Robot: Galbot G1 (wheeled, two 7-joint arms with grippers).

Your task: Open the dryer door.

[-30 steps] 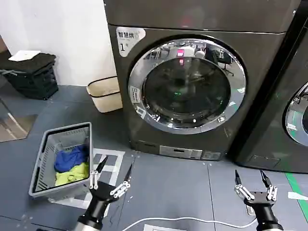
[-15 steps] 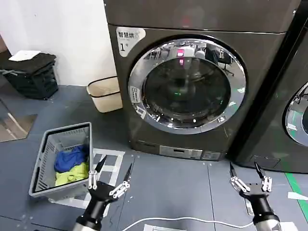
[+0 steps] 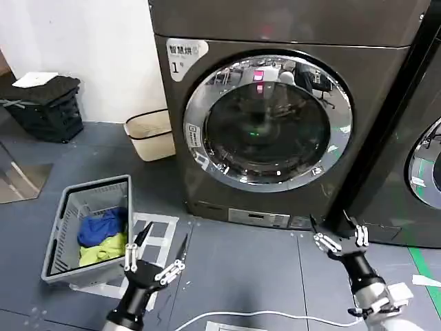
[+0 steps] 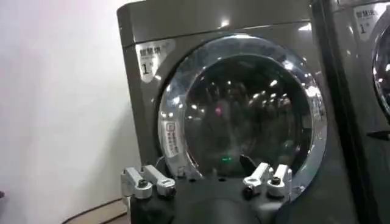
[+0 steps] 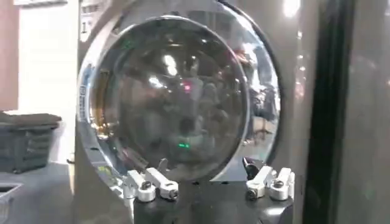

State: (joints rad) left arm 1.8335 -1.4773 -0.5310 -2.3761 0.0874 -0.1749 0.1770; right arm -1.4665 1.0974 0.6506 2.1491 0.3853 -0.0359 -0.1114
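Note:
The dryer door point(image 3: 267, 123), a chrome ring around dark glass, sits closed on the grey machine with the "1" sticker point(image 3: 178, 58). My right gripper point(image 3: 331, 222) is open and empty, well above the floor, just below and right of the door's lower edge, with a gap between them. In the right wrist view, that door point(image 5: 177, 97) stands close ahead of the right gripper point(image 5: 205, 165). My left gripper point(image 3: 167, 234) is open and empty well above the floor, lower left of the machine. The left gripper point(image 4: 204, 167) faces the door point(image 4: 244, 103) from farther off.
A grey basket point(image 3: 62, 227) holding blue and yellow-green clothes sits on the floor at the left. A beige bin point(image 3: 148, 134) and black crates point(image 3: 45, 107) stand by the wall. A second machine point(image 3: 413, 158) adjoins on the right. A white cable point(image 3: 275, 315) lies on the floor.
My right gripper has moved forward and to the left, closer to the dryer's lower right front. The left gripper has barely shifted. The door stays closed.

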